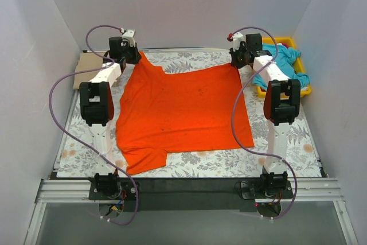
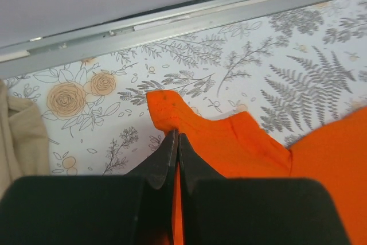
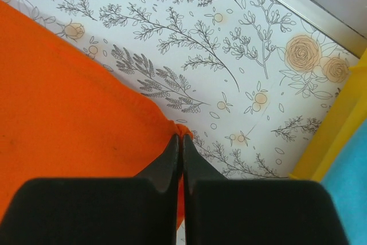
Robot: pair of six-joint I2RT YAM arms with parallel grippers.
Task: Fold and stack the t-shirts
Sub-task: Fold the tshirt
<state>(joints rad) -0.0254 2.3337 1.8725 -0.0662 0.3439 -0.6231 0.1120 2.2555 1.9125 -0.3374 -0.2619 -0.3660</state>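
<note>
Closest to the lens in each wrist view are our own black fingers. The left gripper (image 2: 175, 137) is closed tight on one far corner of the orange-red t-shirt (image 1: 183, 110), and the right gripper (image 3: 179, 139) is pinched on the opposite far corner, where only a sliver of hem shows at its tips. That thin bite is our main worry: we judge that a pull toward the bottom of the frame could slide the cloth out on that side, leaving one corner carried and the fold skewed. If the two arms travel unevenly the shirt would twist, and the sleeve bunched at the lower left of the overhead frame could end up trapped under the fold as a lump. Our fingertips are well above the fern-and-flower printed cloth (image 1: 287, 147), so we are unlikely to have caught that cover too, or to drag it along. The right arm also works just beside the yellow tray (image 1: 282, 41) and could nudge it on a wide swing. The orange-red shirt lies spread flat across the middle of the frame, hiding most of the printed cloth. A turquoise t-shirt (image 1: 287, 58) is heaped in the tray at the upper right, and a tan t-shirt (image 1: 86, 70) lies at the upper left. Plain white walls (image 1: 189, 4) close in three sides, and a metal rail (image 1: 189, 189) crosses the bottom.
</note>
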